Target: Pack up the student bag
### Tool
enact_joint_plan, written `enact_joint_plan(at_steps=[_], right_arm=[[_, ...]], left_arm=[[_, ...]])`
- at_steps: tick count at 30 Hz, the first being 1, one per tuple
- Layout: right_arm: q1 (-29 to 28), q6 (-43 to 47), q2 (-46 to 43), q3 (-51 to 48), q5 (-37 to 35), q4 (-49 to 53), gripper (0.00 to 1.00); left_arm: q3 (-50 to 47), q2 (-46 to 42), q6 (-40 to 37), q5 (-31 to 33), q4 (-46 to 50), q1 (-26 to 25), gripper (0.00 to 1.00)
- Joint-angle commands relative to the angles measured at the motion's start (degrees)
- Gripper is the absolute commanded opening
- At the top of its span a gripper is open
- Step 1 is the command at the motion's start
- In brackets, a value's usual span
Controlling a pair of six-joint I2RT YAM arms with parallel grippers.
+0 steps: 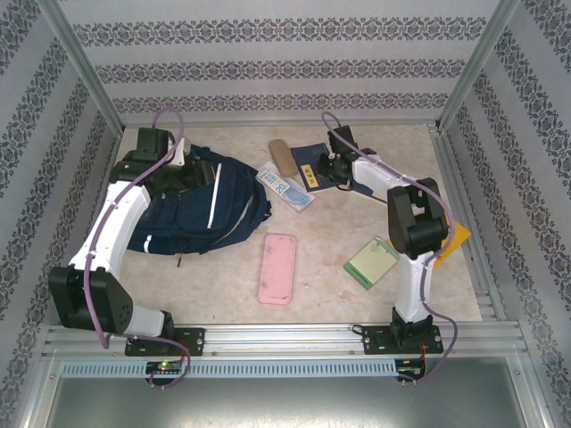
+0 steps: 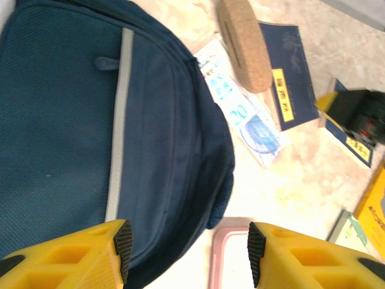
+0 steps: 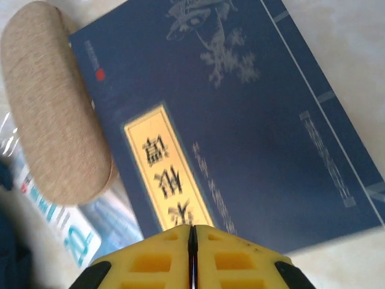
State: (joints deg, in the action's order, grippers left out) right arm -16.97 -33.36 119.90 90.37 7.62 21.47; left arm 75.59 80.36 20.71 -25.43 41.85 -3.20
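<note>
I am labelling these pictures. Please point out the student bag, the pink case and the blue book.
student bag (image 1: pixel 192 218), top external view, front fabric.
pink case (image 1: pixel 277 268), top external view, its middle.
blue book (image 3: pixel 252 138), right wrist view, bare cover.

A beige oblong case (image 1: pixel 282 159) is laid at the far middle of the pale marbled tabletop (image 1: pixel 339 294), against the edge of a navy book (image 1: pixel 312 166) marked with a yellow label. A clear packet with blue print (image 1: pixel 285 189) is seen just beside both. A pink flat case (image 1: pixel 277 267) and a green notebook (image 1: pixel 372 263) are set apart nearer the front, and a yellow item (image 1: pixel 457 239) is partly hidden at the right
</note>
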Motion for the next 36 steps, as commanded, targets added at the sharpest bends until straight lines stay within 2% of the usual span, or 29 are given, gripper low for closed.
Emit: enact_joint_plan(at_steps=[1,5,8,13,18,24,28,29,33,36], right_arm=[[0.1,4.8,6.8,10.0,-2.6,11.8,0.11],[-0.4,6.6,13.1,18.4,-3.2,18.5,0.1],[-1.0,6.4,14.0,19.1,-3.8,20.9,0.09],[-1.8,4.1,10.2,10.2,-1.7,20.4,0.09],[-3.6,1.2,2.4,-2.5,-1.0,17.3,0.09],[-5.9,-3.0,-6.3,-17.1,-1.0,13.0,0.09],[-6.3,-3.8,-11.2,-23.2,-1.1,10.7,0.09],[-6.2,-4.0,-12.8,-24.1,-1.7,10.2,0.11],[-4.9,-3.3,-21.8,-28.1,-2.2,5.5,0.4],[-2.9,-1.3,-26.0,-28.7,-3.0,4.7,0.55]], left_arm=[[-1.8,-1.8,3.4,-0.3,-2.4,-2.7,0.55],[-2.2,-1.5,4.4,0.8,-3.1,-5.3,0.55],[-1.6,-0.2,5.0,1.2,-3.5,-7.1,0.55],[0.7,3.5,6.6,2.0,-4.2,-10.2,0.55],[2.2,8.3,8.7,2.0,-7.2,-13.9,0.55],[5.2,16.9,12.0,1.2,-11.2,-20.0,0.55],[9.4,23.9,13.8,0.2,-13.0,-23.7,0.54],[10.5,25.4,14.2,0.1,-13.5,-24.4,0.55],[15.5,32.2,16.3,-0.3,-15.1,-26.8,0.53],[18.9,37.2,17.9,-0.8,-16.4,-28.0,0.51]])
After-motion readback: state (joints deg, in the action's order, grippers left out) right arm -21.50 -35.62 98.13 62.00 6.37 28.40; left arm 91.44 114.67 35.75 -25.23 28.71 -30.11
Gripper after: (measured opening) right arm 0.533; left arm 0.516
